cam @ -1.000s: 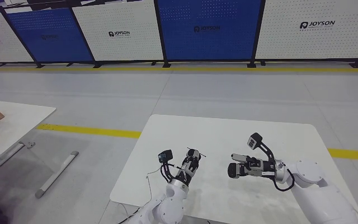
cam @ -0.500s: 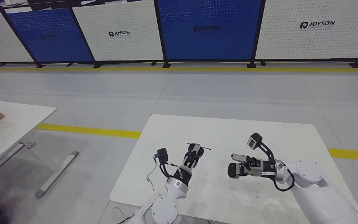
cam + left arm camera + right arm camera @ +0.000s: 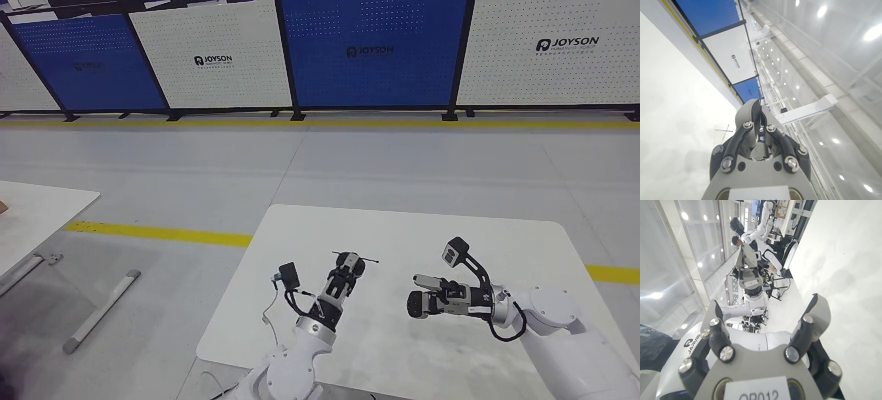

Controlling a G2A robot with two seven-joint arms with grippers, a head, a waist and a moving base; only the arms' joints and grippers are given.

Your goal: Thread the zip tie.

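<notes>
My left gripper (image 3: 347,264) is raised over the near left part of the white table (image 3: 450,235), shut on a thin black zip tie (image 3: 358,259). The tie sticks out sideways past both fingers. In the left wrist view the tie (image 3: 759,95) rises as a fine line from between the pressed fingertips of that gripper (image 3: 759,108). To its right, my right gripper (image 3: 412,303) points toward it and stands open with nothing between its fingers. From the right wrist view, the right gripper (image 3: 765,303) faces the left gripper (image 3: 743,255), a gap away.
A thin dark line crossed by a fainter one (image 3: 724,130) marks the table under the left gripper; I cannot tell whether it is a shadow. The table's front edge (image 3: 215,345) runs close beside the left arm. Blue and white panels (image 3: 370,50) stand far behind.
The left gripper has shifted a little away from the robot and turned at the wrist, carrying the zip tie with it. The right arm has kept still.
</notes>
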